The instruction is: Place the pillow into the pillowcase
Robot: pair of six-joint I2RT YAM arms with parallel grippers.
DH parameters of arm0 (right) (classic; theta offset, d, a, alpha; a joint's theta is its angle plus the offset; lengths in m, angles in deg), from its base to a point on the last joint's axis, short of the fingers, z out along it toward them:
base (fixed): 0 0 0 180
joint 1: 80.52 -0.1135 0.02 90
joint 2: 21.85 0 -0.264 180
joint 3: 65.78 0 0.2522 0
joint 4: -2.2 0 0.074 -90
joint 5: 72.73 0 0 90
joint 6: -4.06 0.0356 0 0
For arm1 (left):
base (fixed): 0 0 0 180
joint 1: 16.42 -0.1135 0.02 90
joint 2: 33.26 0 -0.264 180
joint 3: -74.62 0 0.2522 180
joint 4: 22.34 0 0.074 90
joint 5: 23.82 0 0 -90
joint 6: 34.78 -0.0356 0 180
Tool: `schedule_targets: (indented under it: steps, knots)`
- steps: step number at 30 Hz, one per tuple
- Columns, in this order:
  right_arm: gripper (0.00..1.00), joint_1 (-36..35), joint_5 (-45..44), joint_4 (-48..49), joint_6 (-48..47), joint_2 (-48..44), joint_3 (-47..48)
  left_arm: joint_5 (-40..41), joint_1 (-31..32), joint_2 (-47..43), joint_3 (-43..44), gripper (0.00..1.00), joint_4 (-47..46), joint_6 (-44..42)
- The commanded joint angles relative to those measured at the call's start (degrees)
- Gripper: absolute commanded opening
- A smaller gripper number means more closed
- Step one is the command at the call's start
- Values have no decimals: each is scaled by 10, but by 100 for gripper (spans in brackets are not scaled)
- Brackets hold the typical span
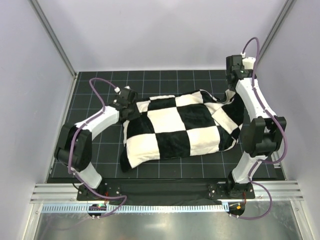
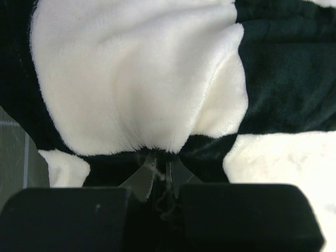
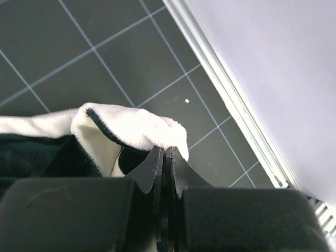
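Top external view: pillowcase (image 1: 175,127) lies spread across the middle of the black grid mat (image 1: 100,150), puffed, edges rumpled esp. on the rt side. Pillow can't be told apart from the white checks.

L gripper (image 1: 131,111) is at the case's far-left corner. In the left wrist view its fingers (image 2: 149,176) are clenched on a small pinch of plush between a white check and a black one, w/ the cloth bunching up right at the tips.

R gripper (image 1: 230,95) is at the far-right corner. In the right wrist view its jaws are pressed together on the case's turned-up edge (image 3: 131,128), white outside, black inside.

Around: white side wall (image 3: 273,63) and its metal rail (image 3: 226,89) run close beside the R gripper. R arm's elbow (image 1: 262,135) sits just beside the case's rt edge, L forearm (image 1: 100,120) along its left edge. Purple cables (image 1: 97,90) loop over both arms. Alu rail (image 1: 165,192) crosses the near edge.
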State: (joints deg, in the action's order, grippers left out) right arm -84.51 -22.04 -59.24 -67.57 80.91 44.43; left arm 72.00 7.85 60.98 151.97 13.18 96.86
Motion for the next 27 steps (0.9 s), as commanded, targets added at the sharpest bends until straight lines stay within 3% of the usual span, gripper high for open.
schedule_targets:
  steps: [1,9,11,12,13,14,16,17,18,20,21,22,25,27]
  knots:
    - [4,10,12,53,-7,-48,23,-12,-47,37,28,0,-41,2]
    - [8,49,52,46,-4,-49,73,15,-128,58,110,0,-22,-1]
    - [37,68,63,41,10,-58,67,33,-152,49,109,0,-22,-1]
    - [62,75,77,39,21,-61,61,38,-164,46,109,0,-23,-1]
    - [77,80,83,41,36,-66,45,47,-166,43,108,0,-23,-3]
    - [86,85,84,42,44,-72,35,56,-167,41,108,0,-22,-10]
    - [87,86,108,63,46,-99,9,65,-167,32,108,3,-18,-17]
    - [87,86,129,75,34,-110,-25,67,-168,28,106,8,-16,-20]
    - [87,86,153,86,30,-137,-41,67,-168,18,104,19,-16,-22]
    - [87,85,294,143,2,-166,-98,70,-166,4,100,36,-13,-26]
    - [87,84,355,203,1,-191,-123,73,-165,-13,97,54,-8,-31]
    - [87,84,455,230,3,-201,-167,75,-163,-22,94,61,-7,-33]
    - [87,82,561,292,39,-195,-202,102,-149,-61,94,76,16,-53]
    - [87,80,588,290,42,-170,-191,133,-126,-77,109,77,36,-63]
